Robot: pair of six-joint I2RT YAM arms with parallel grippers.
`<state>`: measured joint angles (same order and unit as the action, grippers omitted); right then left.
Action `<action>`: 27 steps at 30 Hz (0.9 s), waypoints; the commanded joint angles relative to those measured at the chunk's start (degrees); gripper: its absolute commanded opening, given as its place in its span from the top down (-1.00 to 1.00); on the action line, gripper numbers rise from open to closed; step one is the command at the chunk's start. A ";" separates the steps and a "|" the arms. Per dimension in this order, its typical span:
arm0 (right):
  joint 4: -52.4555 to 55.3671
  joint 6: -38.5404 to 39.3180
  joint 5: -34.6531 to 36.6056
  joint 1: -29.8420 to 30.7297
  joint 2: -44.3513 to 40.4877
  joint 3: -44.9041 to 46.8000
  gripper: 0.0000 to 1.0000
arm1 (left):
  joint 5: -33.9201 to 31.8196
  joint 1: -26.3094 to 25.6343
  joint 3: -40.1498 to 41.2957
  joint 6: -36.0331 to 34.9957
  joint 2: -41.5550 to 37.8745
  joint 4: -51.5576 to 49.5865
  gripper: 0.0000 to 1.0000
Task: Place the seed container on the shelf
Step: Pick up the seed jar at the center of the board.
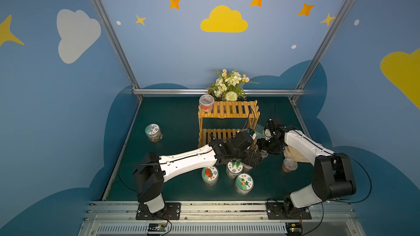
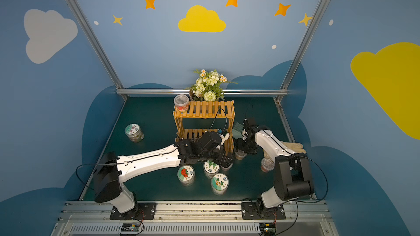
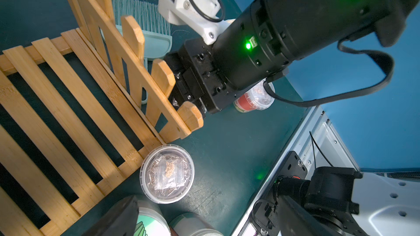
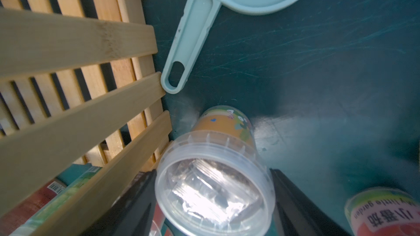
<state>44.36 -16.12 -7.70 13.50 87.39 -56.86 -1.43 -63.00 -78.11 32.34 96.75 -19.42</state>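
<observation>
The seed container [image 4: 213,191], a clear-lidded tub with an orange label, stands on the green mat by the shelf's front right corner. My right gripper [image 4: 212,173] has a finger against each side of its lid rim. In both top views the gripper [image 1: 264,149] [image 2: 241,149] covers most of that tub [image 2: 239,155]. The shelf [image 1: 227,110] [image 3: 68,110] carries one red-labelled tub [image 1: 206,103] on the left end of its top tier. My left gripper [image 1: 253,161] [image 3: 204,223] hangs open over other jars, holding nothing.
A second clear tub [image 3: 167,173] sits at the shelf's corner. Three printed-lid jars [image 1: 209,174] [image 1: 234,168] [image 1: 243,183] crowd the front middle. A lone jar [image 1: 153,132] is far left and a red tub [image 1: 289,164] right. A mint dustpan [image 4: 193,30], gloves [image 2: 293,147] and flowers [image 1: 228,85] lie nearby.
</observation>
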 commanded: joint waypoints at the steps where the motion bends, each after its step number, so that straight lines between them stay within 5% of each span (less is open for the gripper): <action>1: 0.20 -0.27 1.24 0.03 -0.03 1.05 -0.66 | 0.42 0.03 -1.52 -0.80 0.57 0.07 -1.00; 27: 11.94 -2.87 4.46 -1.91 -17.90 -2.51 -0.50 | -0.08 -0.01 -1.98 -1.40 -0.46 0.66 -1.00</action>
<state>51.35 -18.24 -4.67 12.01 72.90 -56.12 -1.23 -63.00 -78.83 31.99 96.75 -19.35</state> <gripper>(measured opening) 0.753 0.999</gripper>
